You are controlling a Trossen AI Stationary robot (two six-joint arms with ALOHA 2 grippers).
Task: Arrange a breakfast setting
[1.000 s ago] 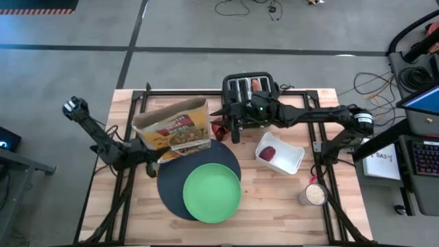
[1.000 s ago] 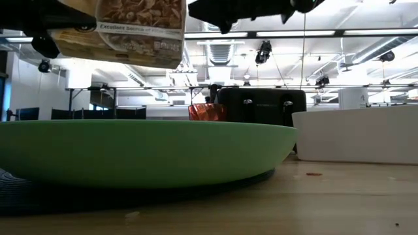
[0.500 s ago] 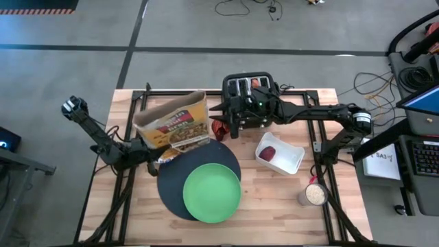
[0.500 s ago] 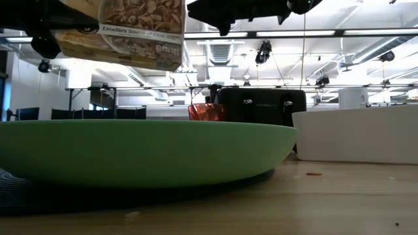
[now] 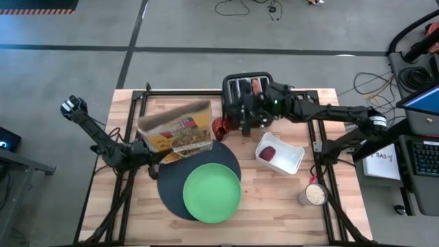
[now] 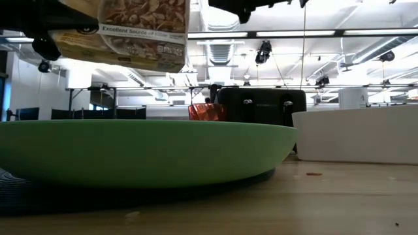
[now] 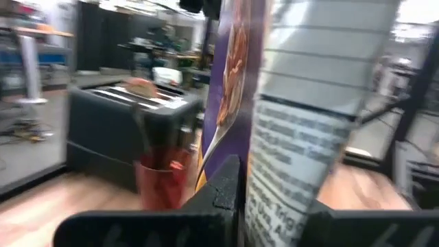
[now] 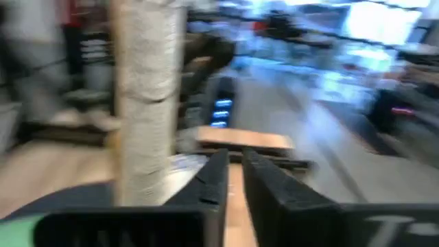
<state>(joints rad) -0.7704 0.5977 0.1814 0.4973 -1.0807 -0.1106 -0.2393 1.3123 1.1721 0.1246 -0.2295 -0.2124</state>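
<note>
The left pincer [image 5: 159, 152] is pressed shut on a cereal box [image 5: 177, 127], holding it up above the tabletop [image 5: 274, 206] just behind the black mat [image 5: 168, 192]; in the low view the box [image 6: 124, 32] hangs well clear of the surface, and in the left wrist view its narrow printed side [image 7: 309, 123] stands between the fingers [image 7: 223, 189]. The green plate [image 5: 211, 193] lies on the mat, toward its near right edge, with nothing on it. The right pincer [image 5: 245, 122] hovers over the front of the toaster [image 5: 248, 88], beside a red cup [image 5: 219, 127]; its fingers [image 8: 212, 182] stand nearly together with only a thin gap, and nothing shows between them. A browned piece sticks up from one toaster slot [image 5: 255, 84]. To the right of the mat a white tray [image 5: 291, 159] holds a dark-red lump [image 5: 269, 152]. A small jar [image 5: 314, 195] of pale grains stands near the tabletop's right edge.
</note>
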